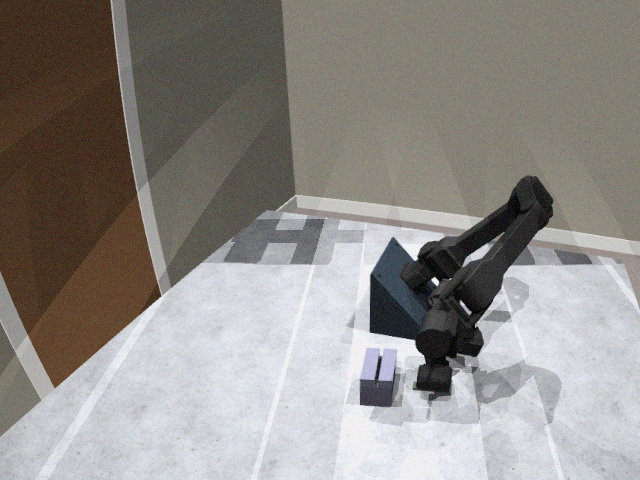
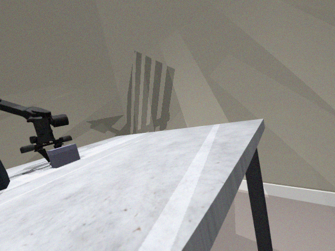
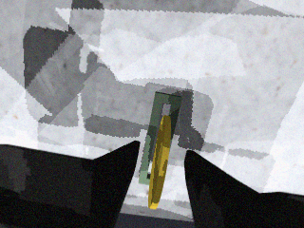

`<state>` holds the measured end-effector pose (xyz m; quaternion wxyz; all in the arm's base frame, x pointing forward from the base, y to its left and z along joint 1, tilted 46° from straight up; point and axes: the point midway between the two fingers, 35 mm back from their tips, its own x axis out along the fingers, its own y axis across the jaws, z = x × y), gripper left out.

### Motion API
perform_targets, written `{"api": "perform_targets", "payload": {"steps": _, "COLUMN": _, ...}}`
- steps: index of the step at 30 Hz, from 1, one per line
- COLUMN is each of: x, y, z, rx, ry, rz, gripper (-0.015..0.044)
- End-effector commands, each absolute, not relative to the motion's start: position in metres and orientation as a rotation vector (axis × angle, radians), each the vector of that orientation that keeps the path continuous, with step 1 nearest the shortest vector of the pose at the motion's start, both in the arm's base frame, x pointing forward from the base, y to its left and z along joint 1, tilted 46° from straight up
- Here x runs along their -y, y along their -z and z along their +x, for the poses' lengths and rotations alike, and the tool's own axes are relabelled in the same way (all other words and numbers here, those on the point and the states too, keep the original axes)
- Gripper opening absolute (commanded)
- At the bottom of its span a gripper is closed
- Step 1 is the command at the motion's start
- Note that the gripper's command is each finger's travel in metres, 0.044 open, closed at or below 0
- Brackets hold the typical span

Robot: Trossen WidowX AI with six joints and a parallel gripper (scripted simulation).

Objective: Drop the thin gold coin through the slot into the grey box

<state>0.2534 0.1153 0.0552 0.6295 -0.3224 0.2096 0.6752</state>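
In the wrist view the gold coin (image 3: pixel 161 163) stands on edge in the green holder (image 3: pixel 154 111). My gripper (image 3: pixel 161 151) is open, with one fingertip on each side of the coin and a gap on both sides. In the top view my gripper (image 1: pixel 432 396) is low over the holder (image 1: pixel 415 385) and hides the coin; only a small green end of the holder shows. The closed box (image 1: pixel 377 391) (image 2: pixel 65 156), pale purplish grey, stands just left of the gripper in the top view, its dark slot on top. In the exterior view it hides part of the fingers.
A dark blue wedge-shaped block (image 1: pixel 390 310) stands behind the box, beside the arm; its edge also shows at the left of the exterior view (image 2: pixel 3 177). The table's edge (image 2: pixel 227 186) runs along the right in the exterior view. Walls stand behind the table.
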Motion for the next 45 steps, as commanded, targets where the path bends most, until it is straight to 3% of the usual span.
{"api": "perform_targets", "payload": {"steps": 1, "x": -0.12, "y": -0.049, "z": 0.251, "rx": -0.488, "ry": -1.551, "rz": -0.723, "gripper": 0.0161}}
{"api": "perform_targets", "payload": {"steps": 2, "x": -0.12, "y": -0.049, "z": 0.251, "rx": -0.488, "ry": -1.551, "rz": -0.723, "gripper": 0.0161}}
{"api": "perform_targets", "payload": {"steps": 8, "x": -0.12, "y": -0.049, "z": 0.251, "rx": -0.488, "ry": -1.551, "rz": -0.723, "gripper": 0.0003}}
{"api": "perform_targets", "payload": {"steps": 45, "x": -0.075, "y": -0.089, "z": 0.256, "rx": -0.498, "ry": -1.549, "rz": -0.731, "gripper": 0.0}}
